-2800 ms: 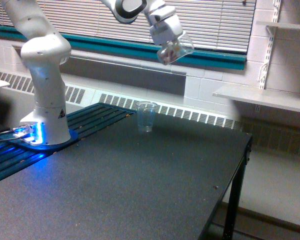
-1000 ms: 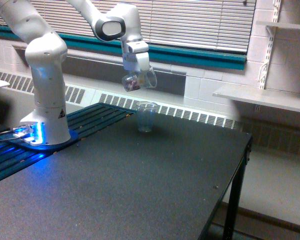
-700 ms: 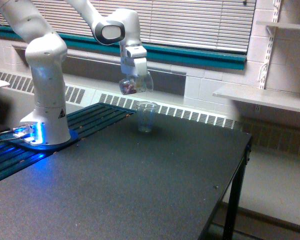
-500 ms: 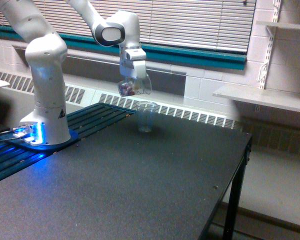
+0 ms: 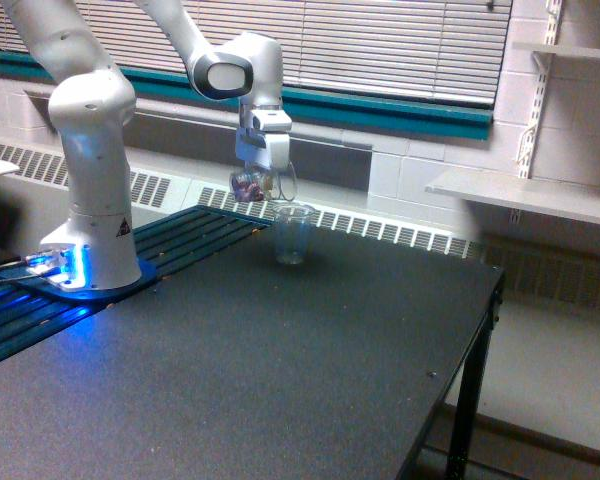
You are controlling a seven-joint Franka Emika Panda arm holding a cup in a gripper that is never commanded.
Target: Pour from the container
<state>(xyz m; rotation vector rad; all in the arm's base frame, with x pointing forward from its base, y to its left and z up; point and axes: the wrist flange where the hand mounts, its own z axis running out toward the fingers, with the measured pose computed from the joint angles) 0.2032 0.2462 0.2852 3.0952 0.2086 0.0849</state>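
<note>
Exterior view: gripper (image 5: 260,168) closed around the container (image 5: 250,185), upper centre-left of frame, reddish-brown bits visible inside. Held tilted just above and left of the rim of the tumbler (image 5: 293,233), upright on the black table (image 5: 280,370).

No legible text or labels anywhere.

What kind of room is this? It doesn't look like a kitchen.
Likely a lab or workshop: a robot arm bolted by a black table, cinder-block walls with bracket shelves, and window blinds.
</note>
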